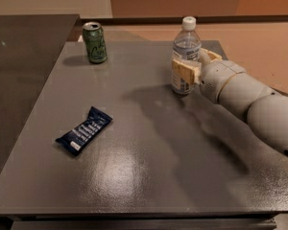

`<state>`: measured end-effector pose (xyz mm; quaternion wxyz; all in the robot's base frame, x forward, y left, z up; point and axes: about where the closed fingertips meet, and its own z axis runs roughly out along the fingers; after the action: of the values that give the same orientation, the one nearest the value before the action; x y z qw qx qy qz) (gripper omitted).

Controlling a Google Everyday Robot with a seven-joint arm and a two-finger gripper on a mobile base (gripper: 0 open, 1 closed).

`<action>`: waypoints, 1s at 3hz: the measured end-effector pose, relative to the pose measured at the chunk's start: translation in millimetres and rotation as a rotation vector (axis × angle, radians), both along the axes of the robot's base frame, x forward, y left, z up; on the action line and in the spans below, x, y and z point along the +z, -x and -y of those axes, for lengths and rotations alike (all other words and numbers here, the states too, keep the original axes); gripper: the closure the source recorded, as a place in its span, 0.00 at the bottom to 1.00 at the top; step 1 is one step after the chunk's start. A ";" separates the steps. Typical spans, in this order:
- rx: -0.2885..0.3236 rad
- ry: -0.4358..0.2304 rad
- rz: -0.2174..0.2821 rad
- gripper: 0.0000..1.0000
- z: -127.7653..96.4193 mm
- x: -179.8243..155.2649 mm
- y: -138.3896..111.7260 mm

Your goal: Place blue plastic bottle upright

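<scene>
The blue plastic bottle (186, 44), clear with a white cap and a white-blue label, stands upright on the grey table (149, 143) at the back right. My gripper (194, 64) reaches in from the right and is shut on the bottle's lower half. One cream finger pad (184, 71) covers the front of the label, and the other finger (211, 57) is behind the bottle. The bottle's base rests on the tabletop.
A green drink can (95, 42) stands upright at the back left. A flat dark blue snack wrapper (84, 131) lies at the left middle. My thick white arm (252, 104) crosses the right side of the table. A dark counter (24, 71) adjoins the left.
</scene>
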<state>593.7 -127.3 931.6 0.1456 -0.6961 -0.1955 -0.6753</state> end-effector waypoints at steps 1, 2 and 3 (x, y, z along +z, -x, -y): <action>-0.017 -0.018 -0.005 0.82 3.5 -3.5 -1.1; -0.024 -0.041 0.004 0.58 6.3 -5.0 -1.2; -0.026 -0.055 0.013 0.36 8.0 -6.9 -0.8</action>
<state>594.5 -135.3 924.7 0.1544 -0.6900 -0.1687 -0.6868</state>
